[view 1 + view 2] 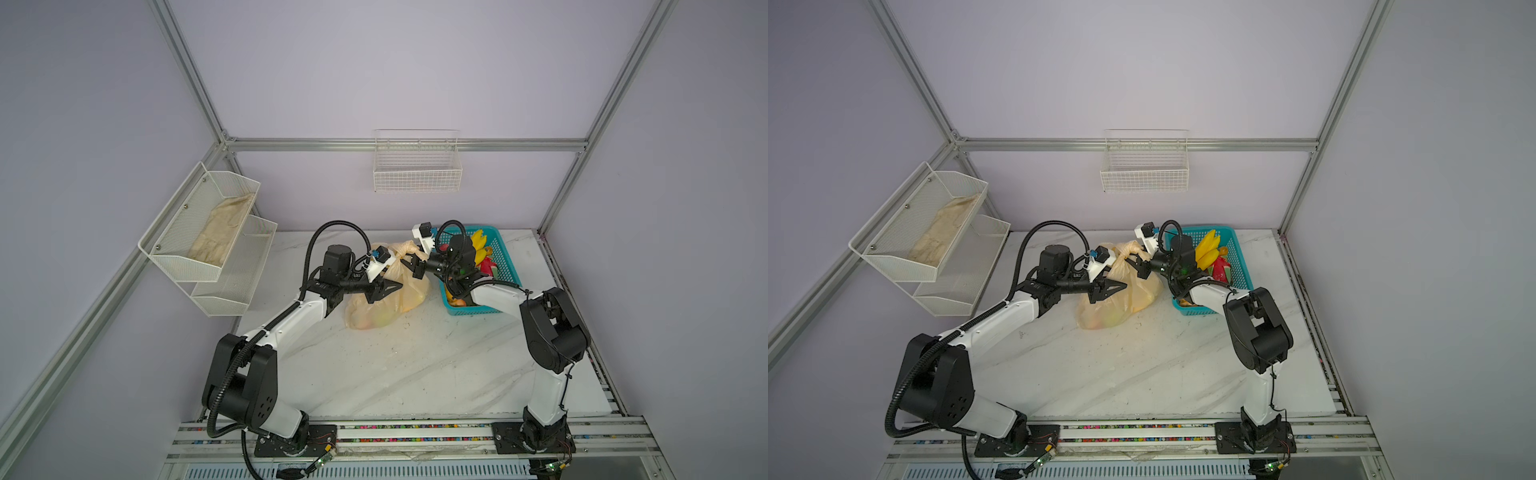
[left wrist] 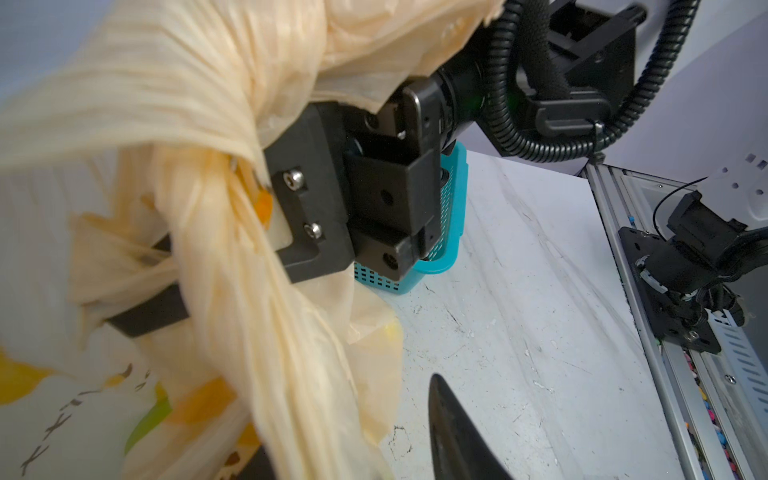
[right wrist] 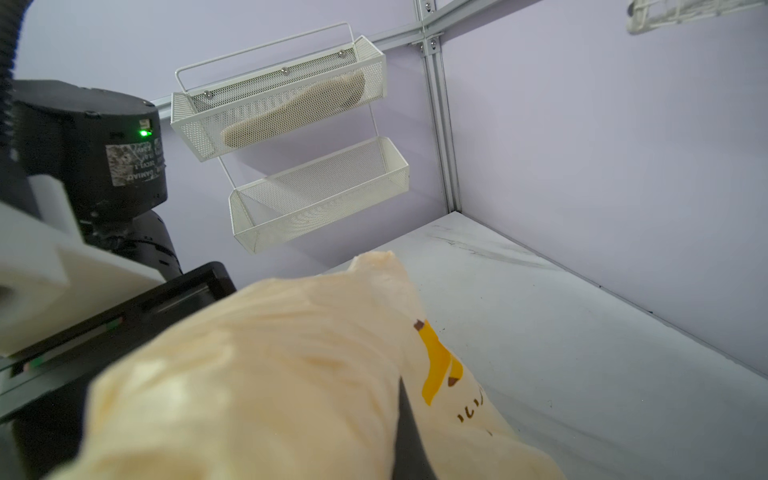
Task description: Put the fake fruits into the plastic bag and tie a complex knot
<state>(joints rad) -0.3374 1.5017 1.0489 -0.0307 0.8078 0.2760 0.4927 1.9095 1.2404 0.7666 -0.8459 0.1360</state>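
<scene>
The right gripper (image 1: 416,270), clenched on the knot (image 1: 398,258) at its tips, with the plastic bag (image 1: 411,296) below and the left gripper (image 1: 384,291) released opposite, may tear the thin film by overpulling.

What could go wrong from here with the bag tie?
1. The left gripper is open beside the twisted handles, so only the right gripper seems to grip them; the twist may unwind.
2. A hard pull by that gripper could drag the bag against the basket close by.
3. Bananas and a dragon fruit lie in the basket; a finished knot would leave them out.
</scene>
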